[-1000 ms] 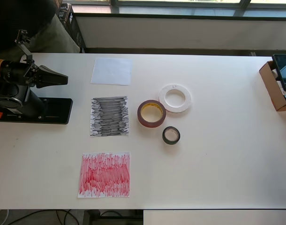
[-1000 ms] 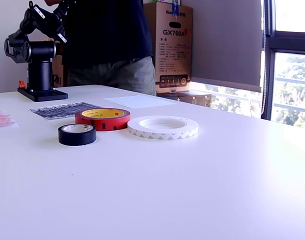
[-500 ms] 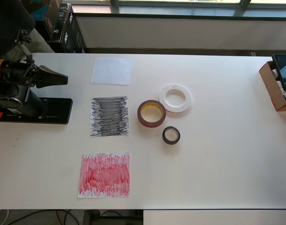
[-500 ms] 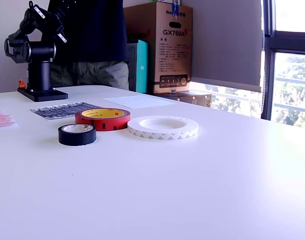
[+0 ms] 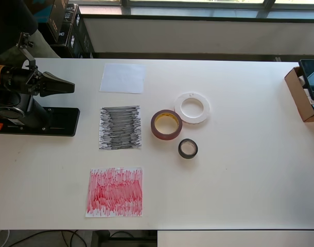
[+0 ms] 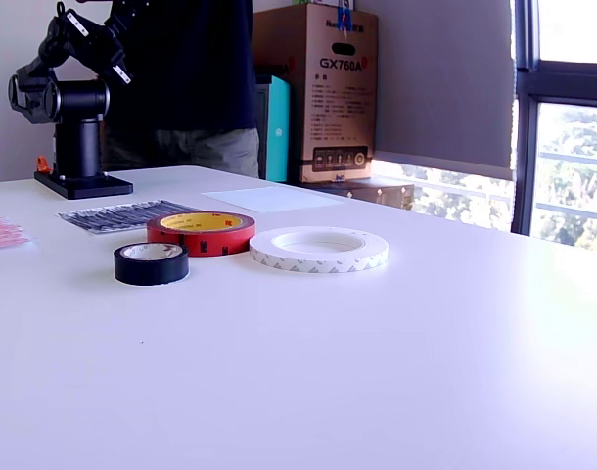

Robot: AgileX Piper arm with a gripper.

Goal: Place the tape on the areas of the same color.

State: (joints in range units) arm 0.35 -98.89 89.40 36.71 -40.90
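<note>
Only overhead shows red sheet [image 5: 115, 192] whole.

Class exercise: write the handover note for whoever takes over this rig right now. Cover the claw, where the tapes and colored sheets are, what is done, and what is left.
Claw: shut, empty, parked above the arm's base, far from the tapes.
White ring, red roll and black roll are clustered on bare table, none on a sheet.
In the overhead view, the sheets form a column to their left: white sheet, black sheet, red sheet.
Done: nothing.
Left: all three tapes to their matching sheets.
</note>
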